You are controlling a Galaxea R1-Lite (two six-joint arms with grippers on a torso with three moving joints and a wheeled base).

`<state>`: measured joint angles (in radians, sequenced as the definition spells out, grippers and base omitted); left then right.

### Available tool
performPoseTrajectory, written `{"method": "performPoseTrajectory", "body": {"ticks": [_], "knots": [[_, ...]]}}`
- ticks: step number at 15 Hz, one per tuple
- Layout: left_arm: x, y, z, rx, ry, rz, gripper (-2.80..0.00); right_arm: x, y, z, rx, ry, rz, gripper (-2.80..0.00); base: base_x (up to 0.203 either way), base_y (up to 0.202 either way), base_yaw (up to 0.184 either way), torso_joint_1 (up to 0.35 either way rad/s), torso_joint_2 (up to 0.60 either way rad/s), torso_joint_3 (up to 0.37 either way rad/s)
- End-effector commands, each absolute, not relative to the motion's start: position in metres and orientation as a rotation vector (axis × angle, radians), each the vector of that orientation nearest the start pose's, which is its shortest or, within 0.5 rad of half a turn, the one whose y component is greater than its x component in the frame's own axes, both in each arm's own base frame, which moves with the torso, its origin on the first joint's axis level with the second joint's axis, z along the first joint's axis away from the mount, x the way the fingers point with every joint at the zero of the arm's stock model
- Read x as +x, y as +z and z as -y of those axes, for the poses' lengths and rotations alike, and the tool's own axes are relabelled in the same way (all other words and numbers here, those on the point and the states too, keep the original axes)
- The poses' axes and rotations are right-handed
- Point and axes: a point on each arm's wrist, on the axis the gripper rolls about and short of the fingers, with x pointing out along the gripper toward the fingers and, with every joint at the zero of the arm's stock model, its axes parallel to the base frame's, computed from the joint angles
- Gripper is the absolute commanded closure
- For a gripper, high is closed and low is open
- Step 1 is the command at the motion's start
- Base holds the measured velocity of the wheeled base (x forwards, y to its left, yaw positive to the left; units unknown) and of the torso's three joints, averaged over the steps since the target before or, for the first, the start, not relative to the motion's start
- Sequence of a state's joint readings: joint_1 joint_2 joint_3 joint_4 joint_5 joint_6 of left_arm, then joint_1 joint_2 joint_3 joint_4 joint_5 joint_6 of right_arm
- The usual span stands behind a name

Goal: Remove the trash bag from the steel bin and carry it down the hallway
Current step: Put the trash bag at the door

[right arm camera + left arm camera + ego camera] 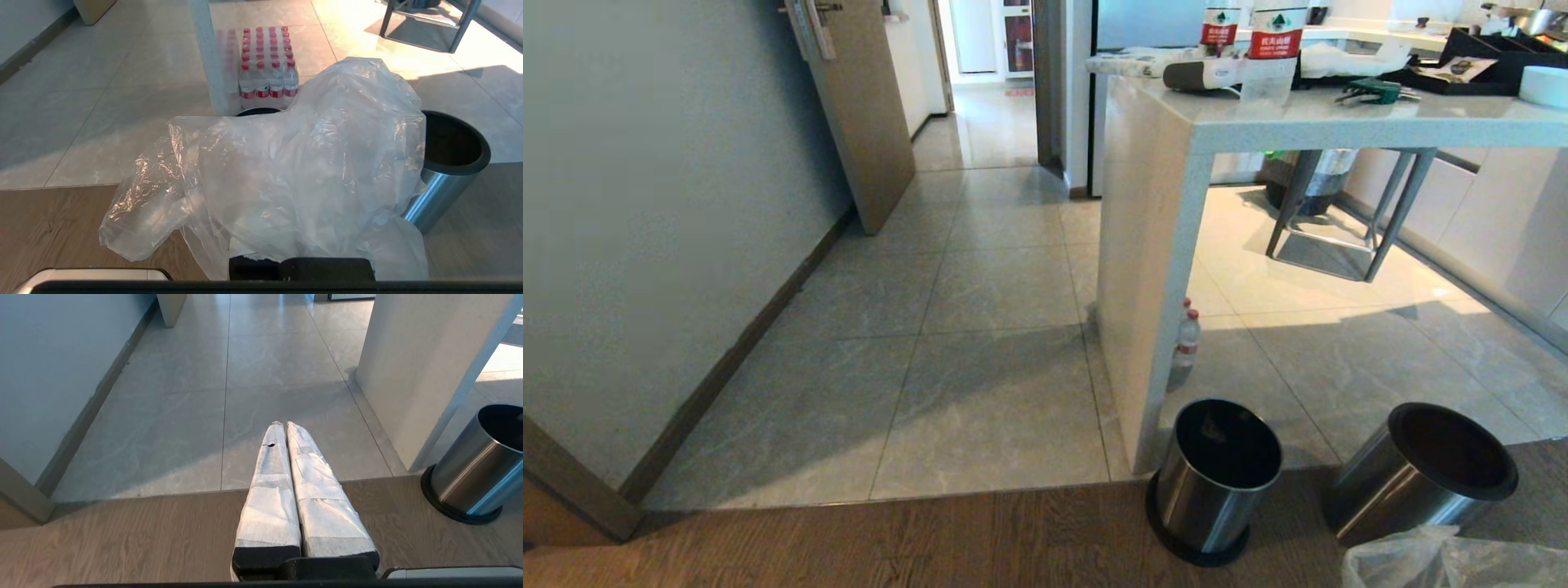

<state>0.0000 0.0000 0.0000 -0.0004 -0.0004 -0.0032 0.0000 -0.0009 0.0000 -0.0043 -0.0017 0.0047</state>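
Right gripper [301, 267] clamped on the trash bag [294, 171], already free of the steel bin [449, 163] beside it, ready for carrying. Left gripper [284, 426] pressed closed, empty. Hallway [980, 269] tiles lie ahead.

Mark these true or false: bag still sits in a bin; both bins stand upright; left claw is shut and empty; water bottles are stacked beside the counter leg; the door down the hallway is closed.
1. The trash bag sits in a bin. False: it is out, draped over the right claw.
2. Both steel bins, the left bin and the right bin, stand upright. True.
3. The left claw is shut and empty. True.
4. Water bottles are stacked beside the counter leg. True.
5. The door down the hallway is closed. False: it stands open.
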Motion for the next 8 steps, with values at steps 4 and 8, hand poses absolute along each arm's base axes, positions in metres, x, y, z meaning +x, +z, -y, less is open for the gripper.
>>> {"method": "performPoseTrajectory", "body": {"ticks": [4, 8], "knots": [[-0.0228, 0.0756, 0.0, -0.003, 0.0, 0.002, 0.0, -0.0227, 0.076, 0.0001, 0.005, -0.002, 0.003, 0.0, 0.0, 0.0, 0.0, 0.001, 0.0, 0.018], [-0.0228, 0.0756, 0.0, -0.003, 0.002, 0.001, 0.0, -0.0228, 0.076, 0.0001, 0.005, -0.002, 0.004, 0.0, 0.0, 0.0, 0.0, 0.0, 0.0, 0.0]]}}
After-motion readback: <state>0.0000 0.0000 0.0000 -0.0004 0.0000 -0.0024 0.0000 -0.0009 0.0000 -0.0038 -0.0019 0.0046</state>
